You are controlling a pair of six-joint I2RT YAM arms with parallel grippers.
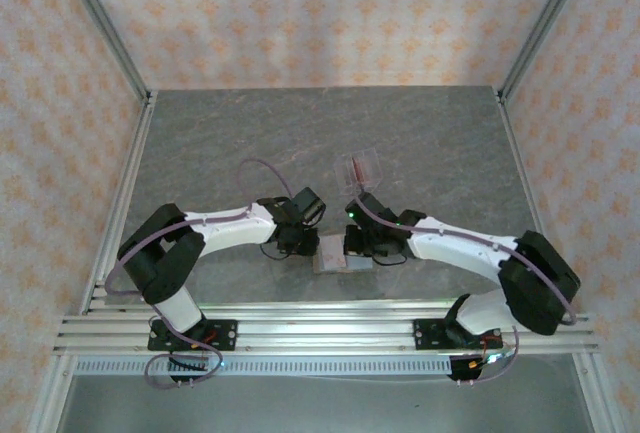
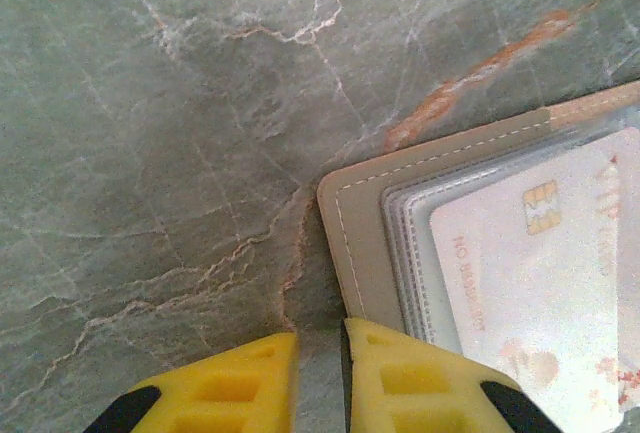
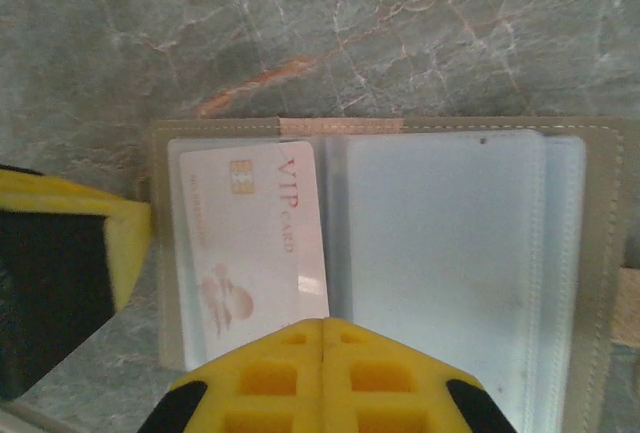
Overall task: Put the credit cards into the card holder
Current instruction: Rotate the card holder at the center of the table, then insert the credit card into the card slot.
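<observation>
Top view: the card holder [image 1: 335, 261] lies open at lower centre of the counter [image 1: 250, 133], between the left gripper [image 1: 297, 238] and right gripper [image 1: 362, 243]; the clear rack [image 1: 364, 167] above it seems to hold reddish credit cards [image 1: 355, 165]; left wrist view: fingers [image 2: 250, 378] nearly pressed together, pinching nothing, at the holder's corner; right wrist view: fingers [image 3: 270, 373] pressed together, empty, below one pale card [image 3: 255, 243] already sleeved; most of the task likely remains.

far table [image 1: 250, 133] open; clear rack [image 1: 360, 168] (just past card holder [image 1: 328, 261]) blocks mid
</observation>
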